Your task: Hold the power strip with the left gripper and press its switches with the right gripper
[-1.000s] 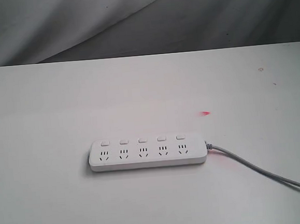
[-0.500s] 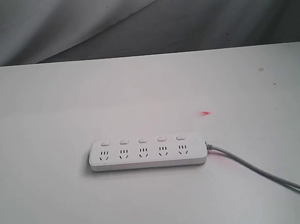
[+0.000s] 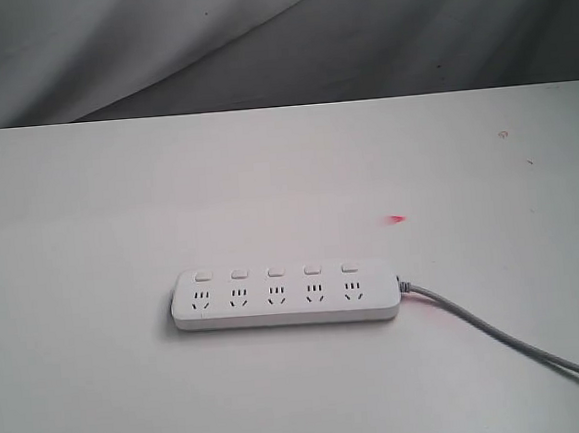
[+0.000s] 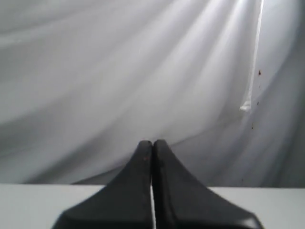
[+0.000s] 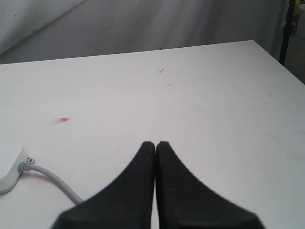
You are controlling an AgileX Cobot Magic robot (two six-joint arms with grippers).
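Observation:
The white power strip [image 3: 284, 295] lies flat on the white table [image 3: 286, 177], lengthwise across the exterior view. Its five small switches [image 3: 275, 272] run in a row along the far edge, above the socket groups. A grey cord [image 3: 510, 340] leaves its right end toward the lower right. Neither arm shows in the exterior view. My left gripper [image 4: 153, 143] is shut with nothing in it, facing the grey backdrop. My right gripper [image 5: 155, 144] is shut and empty above bare table; one end of the power strip [image 5: 8, 167] and its cord [image 5: 52, 179] lie beside it.
A small red mark [image 3: 398, 219] sits on the table behind the strip's right end, also seen as the red mark [image 5: 62, 120] in the right wrist view. Grey draped cloth [image 3: 275, 37] hangs behind the table. The table edge [image 5: 279, 62] shows in the right wrist view.

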